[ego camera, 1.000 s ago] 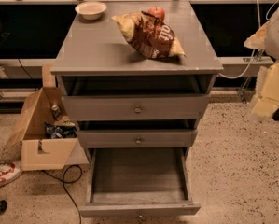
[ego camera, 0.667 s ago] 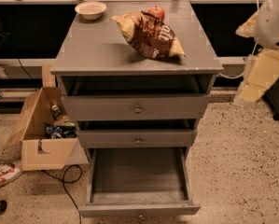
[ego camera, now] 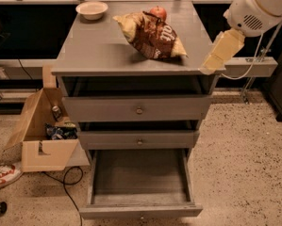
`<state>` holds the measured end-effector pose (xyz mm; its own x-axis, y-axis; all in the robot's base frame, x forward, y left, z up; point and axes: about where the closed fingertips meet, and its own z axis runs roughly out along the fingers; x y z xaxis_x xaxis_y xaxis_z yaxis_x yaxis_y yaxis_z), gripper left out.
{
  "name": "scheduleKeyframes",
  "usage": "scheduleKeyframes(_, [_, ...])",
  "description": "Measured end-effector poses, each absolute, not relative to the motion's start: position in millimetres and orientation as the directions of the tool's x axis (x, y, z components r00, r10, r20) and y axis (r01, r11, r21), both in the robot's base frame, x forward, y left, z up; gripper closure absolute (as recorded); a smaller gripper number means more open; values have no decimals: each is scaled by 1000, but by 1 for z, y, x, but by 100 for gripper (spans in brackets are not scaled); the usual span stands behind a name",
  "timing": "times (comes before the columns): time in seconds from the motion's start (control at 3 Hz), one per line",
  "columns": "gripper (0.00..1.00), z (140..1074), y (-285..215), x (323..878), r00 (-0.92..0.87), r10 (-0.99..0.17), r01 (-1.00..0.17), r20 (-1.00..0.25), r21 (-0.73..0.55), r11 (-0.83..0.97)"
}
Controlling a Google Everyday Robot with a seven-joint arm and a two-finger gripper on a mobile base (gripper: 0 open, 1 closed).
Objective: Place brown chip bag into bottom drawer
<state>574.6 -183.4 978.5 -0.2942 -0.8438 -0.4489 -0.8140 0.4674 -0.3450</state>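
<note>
3 grey drawers: the bottom drawer (ego camera: 139, 175), a wide shallow grey wooden tray, is pulled out twd the near side; the upper two are partly open.
Room at drawer: tray opens upward, walls L & R; open cardboard box (ego camera: 41, 135) on floor to its L, apart.
Gripper: pale-yellow gripper (ego camera: 217, 54) on white arm, at right edge of grey cabinet top (ego camera: 93, 55); open or shut, can't tell.
Bag: crinkly brown chip bag (ego camera: 152, 34) lies on the top, L of & farther than gripper, near but apart.
Long axis: far-left to near-right; near-right tan end points twd gripper.
Far side: red apple (ego camera: 158, 12) just behind bag; white bowl (ego camera: 92, 9) far-left, well apart.
Next move, prob.: reach L over the edge.
</note>
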Motion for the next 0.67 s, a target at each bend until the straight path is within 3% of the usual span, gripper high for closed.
scheduleKeyframes(0.67, [0,976,-165,587,-260,-832,-818,-491,-346,460])
